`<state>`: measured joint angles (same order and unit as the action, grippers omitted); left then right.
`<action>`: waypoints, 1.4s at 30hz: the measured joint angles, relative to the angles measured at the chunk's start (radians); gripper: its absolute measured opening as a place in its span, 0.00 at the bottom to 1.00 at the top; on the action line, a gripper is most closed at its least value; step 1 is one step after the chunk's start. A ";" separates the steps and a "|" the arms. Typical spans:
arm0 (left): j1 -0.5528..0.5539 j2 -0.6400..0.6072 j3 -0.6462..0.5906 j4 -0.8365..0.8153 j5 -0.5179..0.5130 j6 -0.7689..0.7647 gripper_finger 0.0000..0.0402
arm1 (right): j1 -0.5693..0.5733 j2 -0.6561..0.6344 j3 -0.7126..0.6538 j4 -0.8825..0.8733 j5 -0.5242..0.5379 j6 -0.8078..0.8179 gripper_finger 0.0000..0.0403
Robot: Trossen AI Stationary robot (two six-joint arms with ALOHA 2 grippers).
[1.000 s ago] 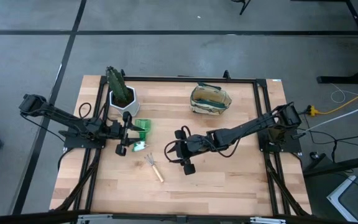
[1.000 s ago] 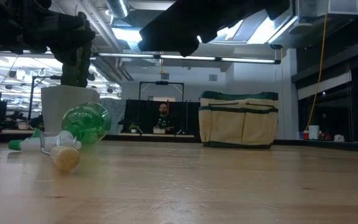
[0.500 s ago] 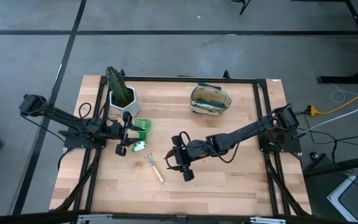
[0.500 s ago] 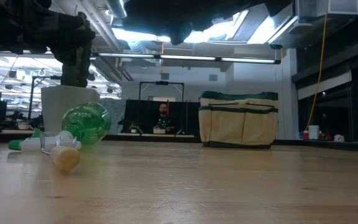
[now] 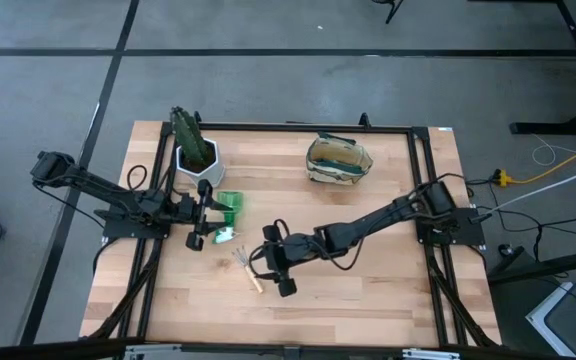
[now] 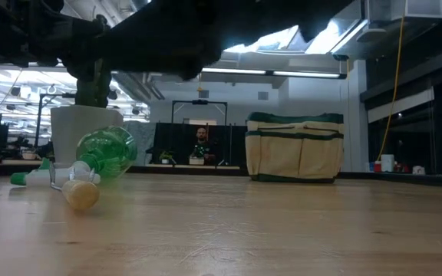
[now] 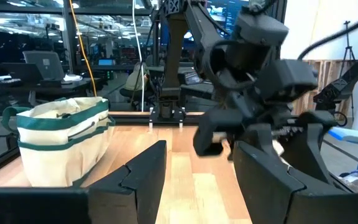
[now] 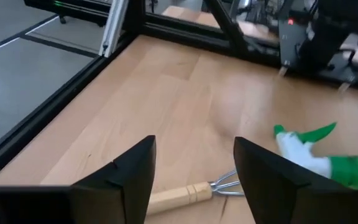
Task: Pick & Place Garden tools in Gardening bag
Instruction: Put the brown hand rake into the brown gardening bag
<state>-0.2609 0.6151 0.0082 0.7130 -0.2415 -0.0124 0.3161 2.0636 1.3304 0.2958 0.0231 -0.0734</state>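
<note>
The wooden-handled rake (image 5: pixel 248 270) lies flat on the table near its middle; in the right wrist view the rake (image 8: pixel 188 193) shows just beyond my fingers. My right gripper (image 5: pixel 273 262) hangs open over the table just right of the rake, touching nothing. A green-and-white spray bottle (image 5: pixel 226 212) lies on its side by the white pot (image 5: pixel 196 155). My left gripper (image 5: pixel 201 214) waits open just left of the bottle. The beige gardening bag (image 5: pixel 338 160) stands upright at the far side.
The white pot with a green cactus (image 6: pixel 83 126) stands at the far left, close behind the bottle (image 6: pixel 106 153). A black frame (image 5: pixel 288 126) runs around the table's edges. Bare wood lies between the rake and the bag (image 6: pixel 294 147), and along the near edge.
My right gripper has reached toward the table's left and near edge and sunk lower, arriving beside the rake. The rake, the bottle and the bag have stayed in place.
</note>
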 joint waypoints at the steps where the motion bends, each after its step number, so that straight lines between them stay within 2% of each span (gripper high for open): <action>1: 0.000 0.000 0.000 0.000 0.000 0.000 0.45 | 0.000 0.014 0.011 0.000 0.000 0.018 0.55; 7: 0.000 0.000 0.000 0.000 0.000 0.000 0.45 | 0.000 0.088 0.095 -0.055 0.002 0.187 0.56; 10: 0.000 0.000 0.000 0.000 0.000 0.000 0.45 | 0.000 0.112 0.155 -0.154 0.003 0.268 0.56; 18: 0.000 0.000 0.000 0.000 0.000 0.000 0.45 | 0.009 0.174 0.301 -0.359 0.045 0.321 0.56; 42: 0.000 0.000 0.000 -0.011 0.000 0.000 0.45 | 0.014 0.283 0.311 -0.342 0.089 0.338 0.56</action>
<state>-0.2610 0.6150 0.0082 0.7021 -0.2417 -0.0125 0.3298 2.3466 1.6417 -0.0462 0.1126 0.2648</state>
